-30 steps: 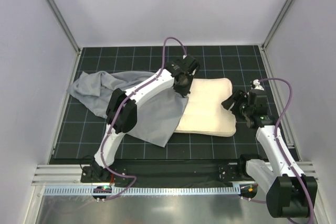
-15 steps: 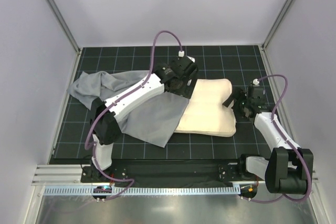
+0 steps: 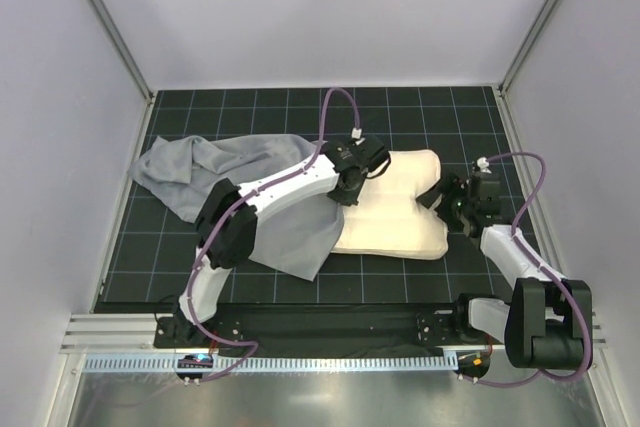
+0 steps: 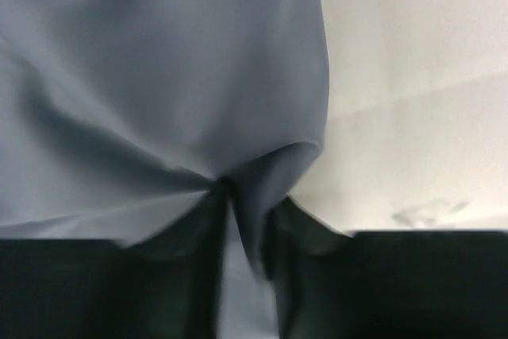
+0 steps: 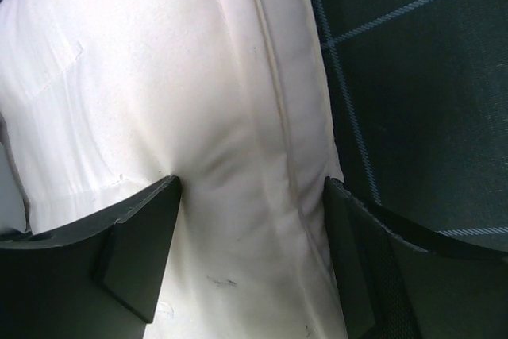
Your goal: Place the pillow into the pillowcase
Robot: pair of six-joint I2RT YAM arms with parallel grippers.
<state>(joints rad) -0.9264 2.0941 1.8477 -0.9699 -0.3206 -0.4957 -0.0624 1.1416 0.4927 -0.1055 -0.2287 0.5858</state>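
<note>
The pillow (image 3: 400, 217) is a plump cream rectangle with faint stitched lines and soft rounded corners. It lies flat on the dark gridded worktop (image 3: 420, 112), right of centre. The pillowcase (image 3: 200, 167) is thin, limp blue-grey cloth, rumpled into folds on the left. Its right-hand part laps over the pillow's left end (I cannot tell whether the pillow sits inside it there).

The pillow's right end stops short of the worktop's right edge. Bare grid shows past that end and along the far side, up to the pale walls.

My left arm reaches from its base at the near left, elbow bent above the pillowcase. The forearm slants across the cloth to where cloth and pillow meet. My left claw (image 3: 348, 190) points down there. From its wrist, blurred dark fingers (image 4: 317, 291) are clenched on a gathered fold of the pillowcase (image 4: 159, 77), the creases drawing to a point between them. The pillow (image 4: 413, 117) is pale just beside.

My right arm folds up from the near right and leans in toward the pillow's right end. My right claw (image 3: 440, 197) is released, spread wide. Its black fingers (image 5: 135, 252) stand either side of the seamed edge of the pillow (image 5: 198, 77), tips against the soft cover. A faint crease shows on the cover farther along.
</note>
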